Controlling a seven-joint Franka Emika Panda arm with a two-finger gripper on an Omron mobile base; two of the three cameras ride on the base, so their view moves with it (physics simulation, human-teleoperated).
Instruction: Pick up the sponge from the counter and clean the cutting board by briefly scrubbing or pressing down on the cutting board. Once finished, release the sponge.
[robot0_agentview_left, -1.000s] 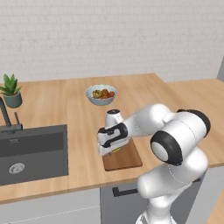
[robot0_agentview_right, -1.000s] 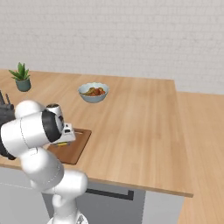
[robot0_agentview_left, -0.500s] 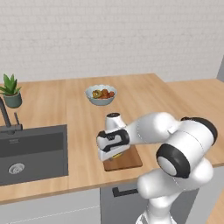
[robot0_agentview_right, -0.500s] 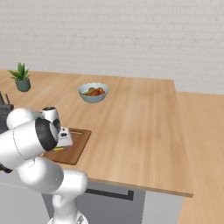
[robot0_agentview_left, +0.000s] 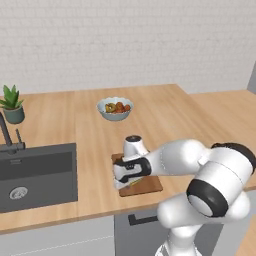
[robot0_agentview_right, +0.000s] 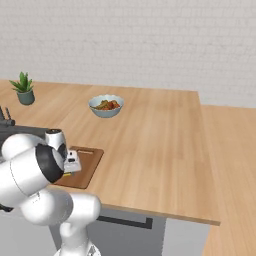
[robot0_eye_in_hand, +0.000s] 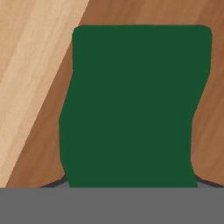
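Your one sponge (robot0_eye_in_hand: 135, 105) sits green side up, pinched in the gripper (robot0_agentview_left: 129, 181) and low over the near-left corner of the single cutting board (robot0_agentview_left: 150, 184), likely so you can press it down. On the counter (robot0_agentview_left: 165, 107): one fruit bowl (robot0_agentview_left: 115, 108), one potted plant (robot0_agentview_left: 12, 104).

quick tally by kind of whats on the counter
sponge: 1
cutting board: 1
fruit bowl: 1
potted plant: 1
sink: 1
tap: 1
total: 6
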